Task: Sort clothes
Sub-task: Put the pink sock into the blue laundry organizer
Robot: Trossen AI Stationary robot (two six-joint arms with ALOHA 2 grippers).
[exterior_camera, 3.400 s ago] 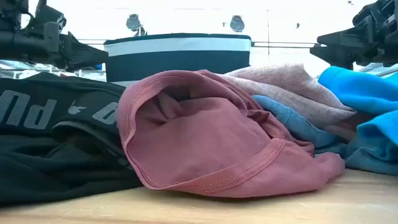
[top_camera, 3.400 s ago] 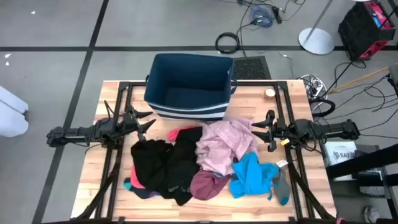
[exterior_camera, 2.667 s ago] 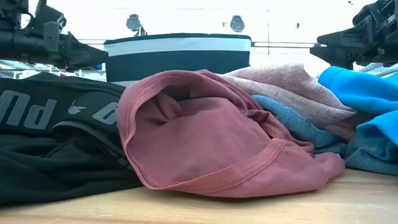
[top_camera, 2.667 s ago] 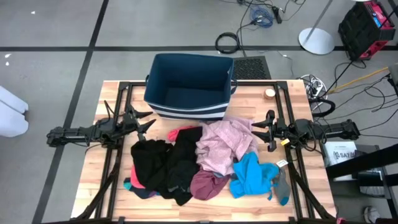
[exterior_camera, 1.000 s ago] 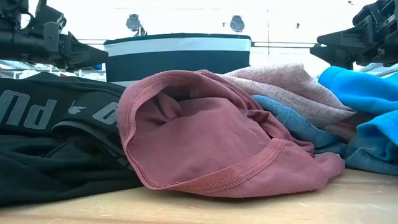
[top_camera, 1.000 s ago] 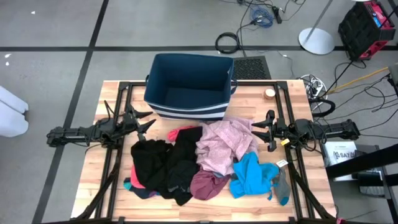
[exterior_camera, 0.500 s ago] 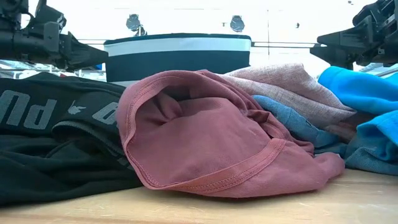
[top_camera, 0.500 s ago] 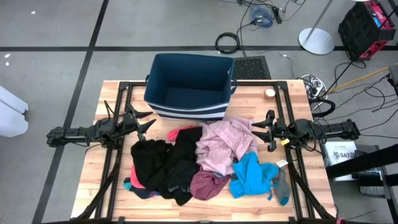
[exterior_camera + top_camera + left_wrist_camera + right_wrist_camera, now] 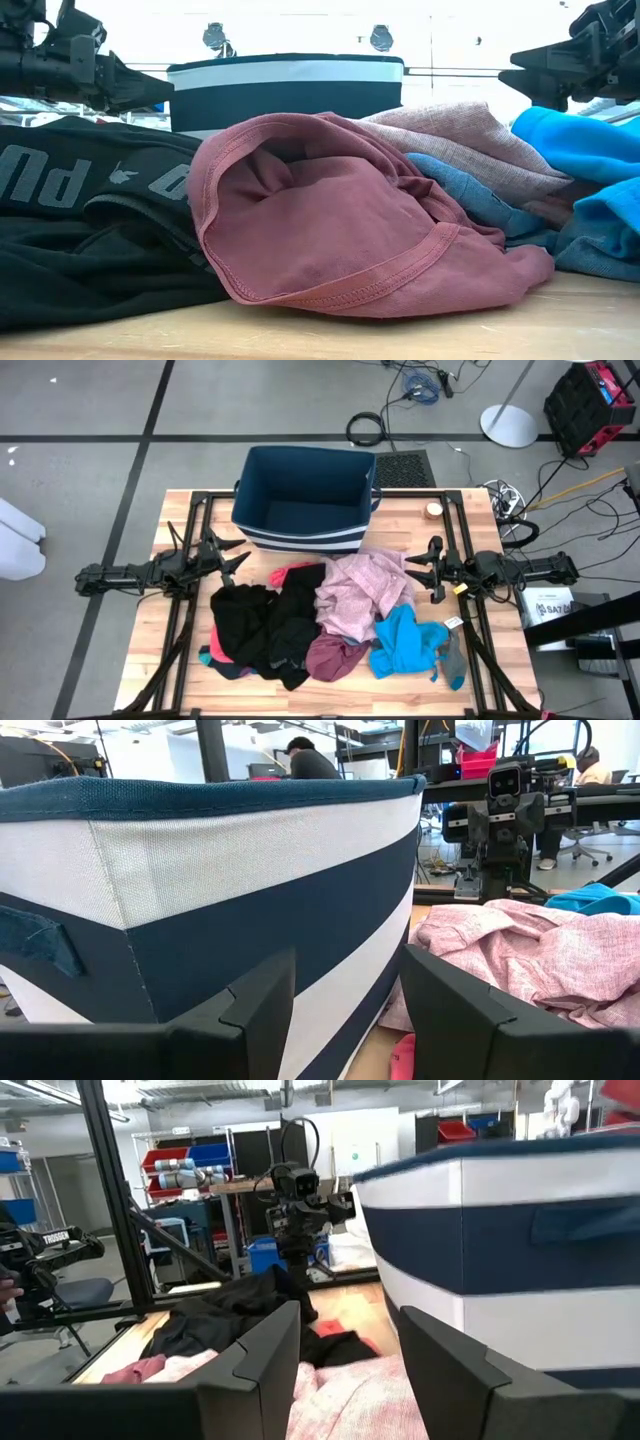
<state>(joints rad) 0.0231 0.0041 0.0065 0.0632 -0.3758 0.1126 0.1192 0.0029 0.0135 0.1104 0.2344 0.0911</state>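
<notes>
Only the right gripper has shifted slightly; both it and the left gripper are open and empty. The bin holds nothing. The clothes lie heaped near it: black, pink, maroon, blue.

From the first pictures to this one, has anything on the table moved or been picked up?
Almost nothing. In the low view the right gripper has shifted slightly upward; nothing was grasped or released. The left gripper stays open beside the bin, and the clothes lie in the same heap.
</notes>
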